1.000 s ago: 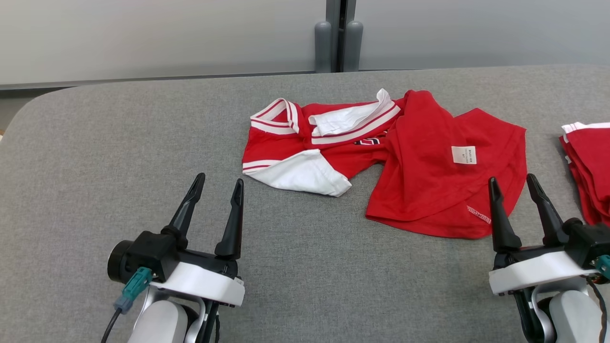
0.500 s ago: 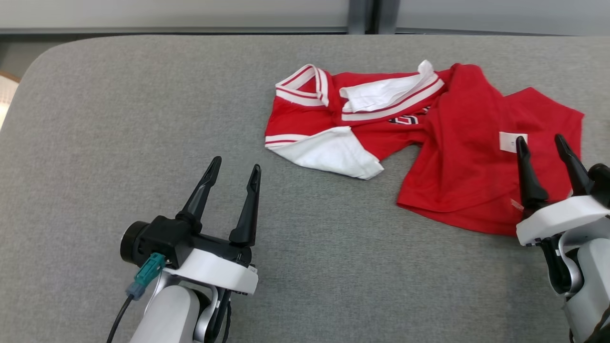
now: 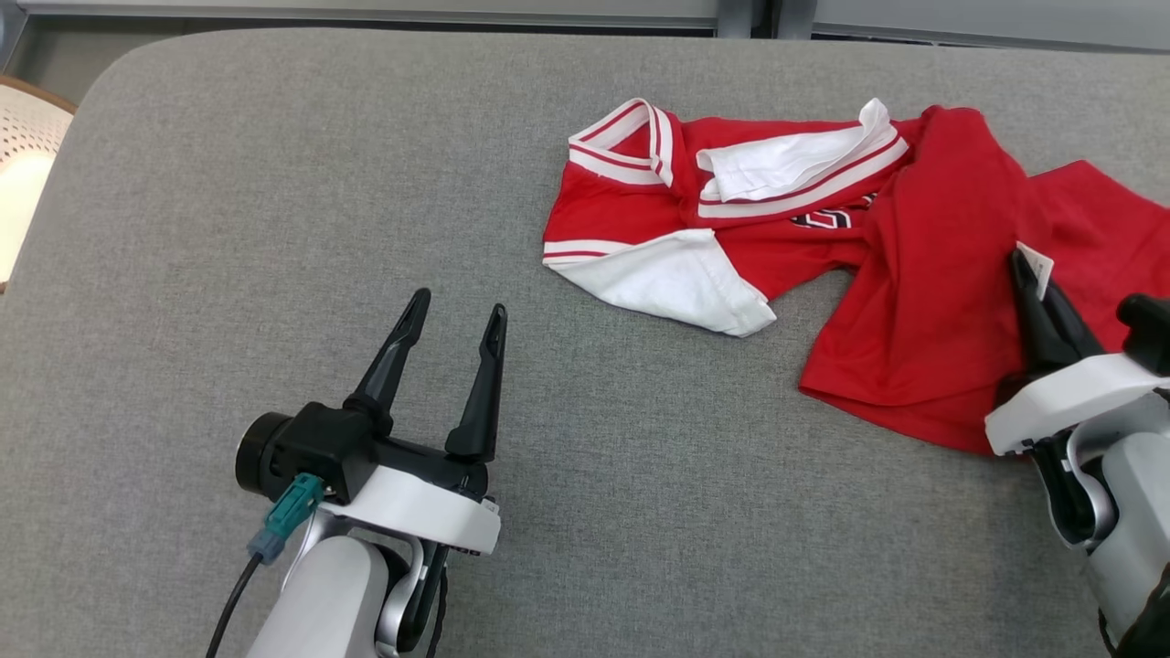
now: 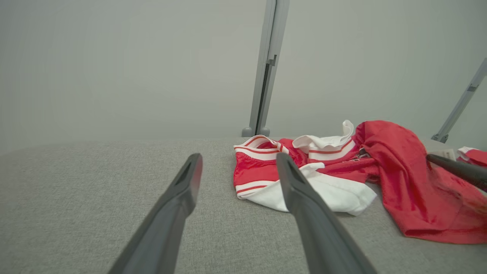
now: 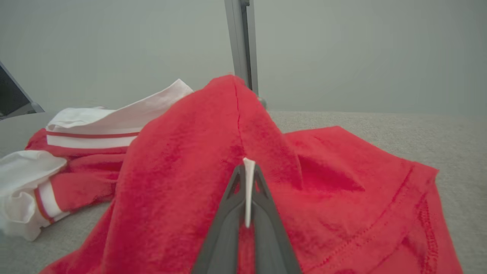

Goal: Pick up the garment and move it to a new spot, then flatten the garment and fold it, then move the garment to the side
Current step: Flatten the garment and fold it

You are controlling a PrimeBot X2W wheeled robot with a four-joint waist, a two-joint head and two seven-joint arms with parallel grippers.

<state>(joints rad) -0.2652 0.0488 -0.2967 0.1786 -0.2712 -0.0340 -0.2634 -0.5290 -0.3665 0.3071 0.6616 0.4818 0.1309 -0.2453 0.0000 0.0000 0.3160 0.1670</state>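
The garment (image 3: 923,302) is a red shirt with white, red-striped trim, lying crumpled on the grey table (image 3: 274,183) at the right. My right gripper (image 3: 1028,274) is over its red body, shut on the fabric, with the small white label pinched between the fingers. The right wrist view shows that label standing up between the shut right gripper (image 5: 247,171) with red garment (image 5: 182,160) all around. My left gripper (image 3: 459,304) stands open over bare table, well left of the shirt's white sleeve. From the left wrist, the open left gripper (image 4: 239,158) points towards the garment (image 4: 392,171).
A pale perforated object (image 3: 27,174) sits beyond the table's rounded left corner. A grey wall with an upright post (image 4: 266,68) backs the table. Bare grey surface lies left of and in front of the shirt.
The head camera has tilted down and shifted. My right gripper moved forward onto the red fabric and shut on it at the white label. The left gripper stayed open in place.
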